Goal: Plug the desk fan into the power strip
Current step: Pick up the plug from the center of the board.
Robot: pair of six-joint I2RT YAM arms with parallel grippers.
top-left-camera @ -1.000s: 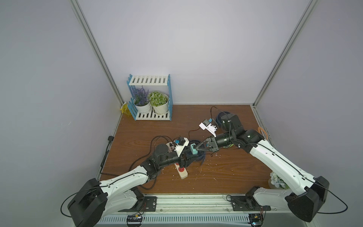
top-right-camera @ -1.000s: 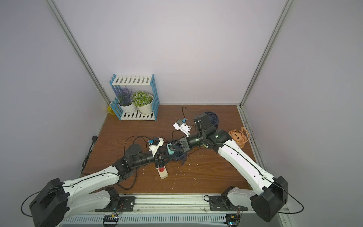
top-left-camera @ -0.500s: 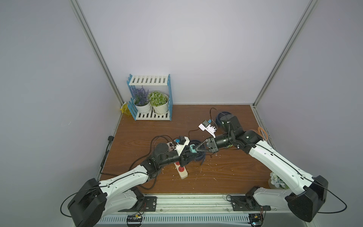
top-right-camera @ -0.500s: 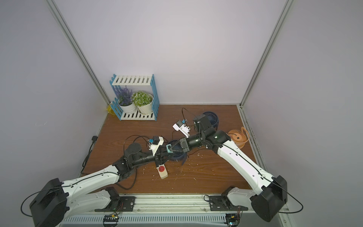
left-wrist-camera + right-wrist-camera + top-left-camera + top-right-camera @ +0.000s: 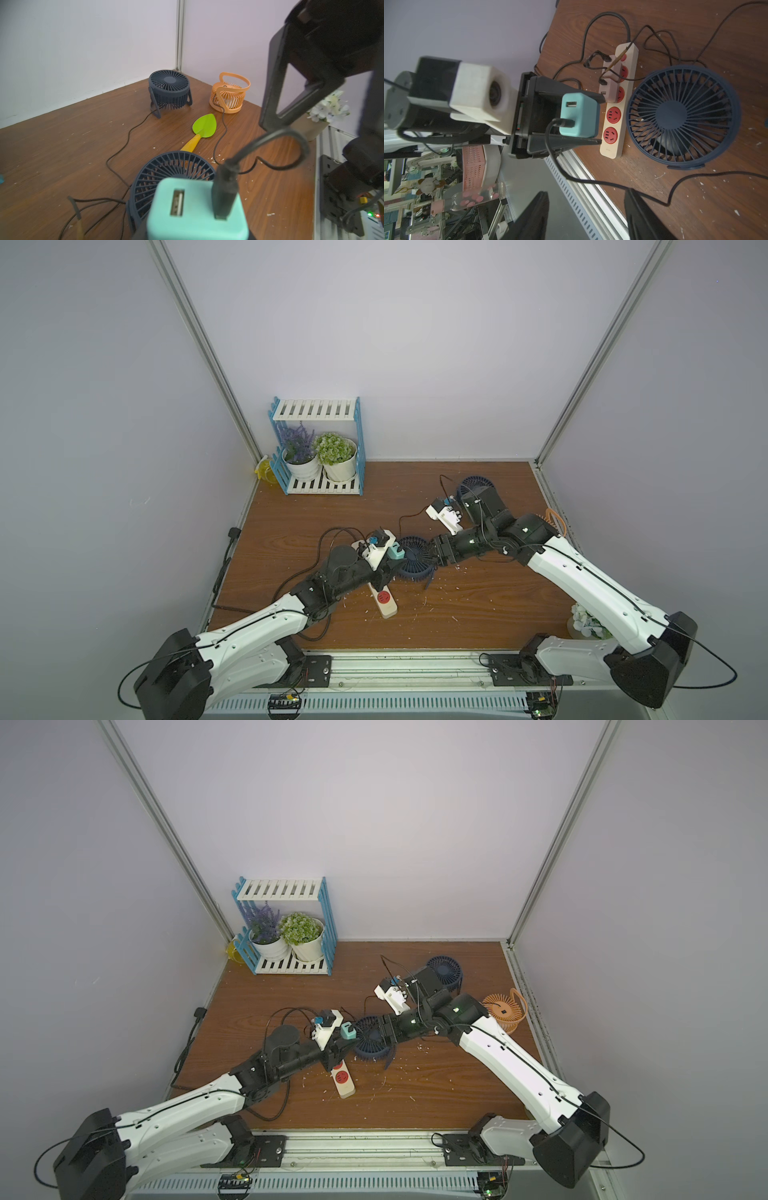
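The power strip point(image 5: 384, 602) point(image 5: 343, 1080) point(image 5: 618, 116), cream with red sockets, lies on the wooden floor under my left wrist. My left gripper point(image 5: 392, 559) point(image 5: 600, 120) is shut on a teal USB adapter point(image 5: 395, 551) point(image 5: 348, 1031) point(image 5: 197, 209) point(image 5: 579, 115), held above the strip. A black USB plug point(image 5: 224, 193) point(image 5: 566, 123) sits in one of the adapter's ports. The dark blue desk fan point(image 5: 415, 561) point(image 5: 371, 1038) point(image 5: 172, 172) point(image 5: 683, 116) lies face up beside the strip. My right gripper point(image 5: 436, 558) point(image 5: 585, 216) is open, facing the adapter, with the cable point(image 5: 591, 182) passing its fingers.
A beige adapter point(image 5: 611, 79) with cables occupies the strip's far sockets. A second blue fan point(image 5: 444, 971) point(image 5: 169, 91), an orange fan point(image 5: 503, 1011) point(image 5: 228, 93) and a green trowel point(image 5: 204, 125) lie behind. A plant shelf point(image 5: 318, 452) stands at the back left. Cables loop over the floor.
My right gripper's jaws have opened. The left gripper has closed on the teal adapter, with the black plug still in it. Both grippers have turned and drawn a little apart.
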